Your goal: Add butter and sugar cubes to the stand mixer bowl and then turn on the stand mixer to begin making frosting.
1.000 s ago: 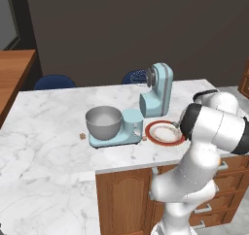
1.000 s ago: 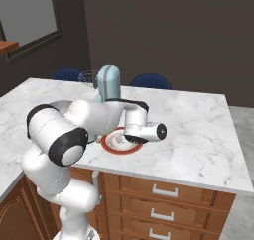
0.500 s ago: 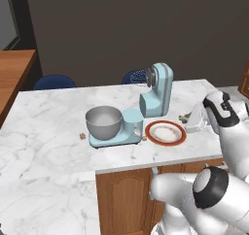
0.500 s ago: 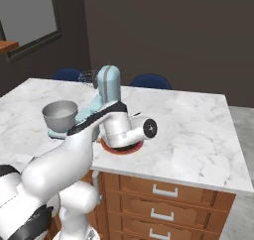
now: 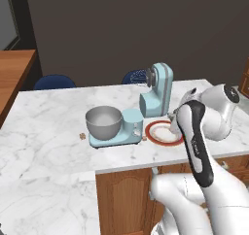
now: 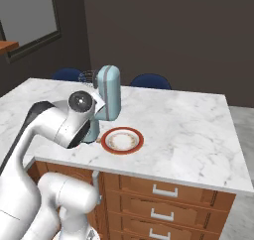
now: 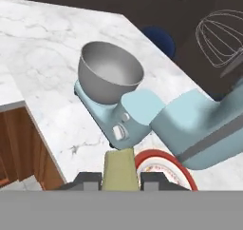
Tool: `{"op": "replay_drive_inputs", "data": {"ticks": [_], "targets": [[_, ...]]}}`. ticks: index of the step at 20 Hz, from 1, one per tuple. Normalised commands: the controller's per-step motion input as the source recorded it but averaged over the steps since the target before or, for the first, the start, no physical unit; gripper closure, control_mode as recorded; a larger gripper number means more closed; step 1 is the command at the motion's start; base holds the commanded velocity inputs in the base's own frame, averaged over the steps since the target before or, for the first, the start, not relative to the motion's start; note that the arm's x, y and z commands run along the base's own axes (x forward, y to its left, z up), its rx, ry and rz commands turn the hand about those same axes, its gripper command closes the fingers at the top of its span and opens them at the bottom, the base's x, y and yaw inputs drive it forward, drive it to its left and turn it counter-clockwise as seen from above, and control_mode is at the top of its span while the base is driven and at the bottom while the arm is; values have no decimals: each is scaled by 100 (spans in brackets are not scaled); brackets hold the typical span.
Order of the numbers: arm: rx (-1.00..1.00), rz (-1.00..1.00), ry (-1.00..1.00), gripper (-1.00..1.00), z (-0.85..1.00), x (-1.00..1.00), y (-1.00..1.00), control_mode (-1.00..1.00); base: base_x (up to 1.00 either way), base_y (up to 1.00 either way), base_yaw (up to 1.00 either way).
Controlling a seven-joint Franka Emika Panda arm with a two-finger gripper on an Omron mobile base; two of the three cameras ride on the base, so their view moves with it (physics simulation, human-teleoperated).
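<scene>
While the light blue stand mixer (image 5: 154,95) stands with head tilted back and whisk (image 7: 222,32) raised, the grey bowl (image 5: 103,122) on its base appears empty. The gripper (image 7: 120,179), narrowly parted, clamps the pale butter block (image 7: 119,169) above the red-rimmed plate (image 6: 122,140). A tan sugar cube (image 5: 83,136) lies left of the base, amid open marble counter (image 6: 188,130).

Open bowl (image 7: 110,77) beneath raised whisk (image 7: 222,32)
</scene>
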Motion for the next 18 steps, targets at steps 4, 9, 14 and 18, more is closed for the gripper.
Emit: {"op": "replay_drive_inputs", "data": {"ticks": [4,9,14,18], "targets": [[-34,0,22,100,87,-18,100,-100,0,0,0],[-18,0,25,100,71,10,88,-100,0,0,0],[-11,0,20,100,34,29,49,-100,0,0,0],[-6,0,19,100,-12,31,23,-100,0,0,0]]}}
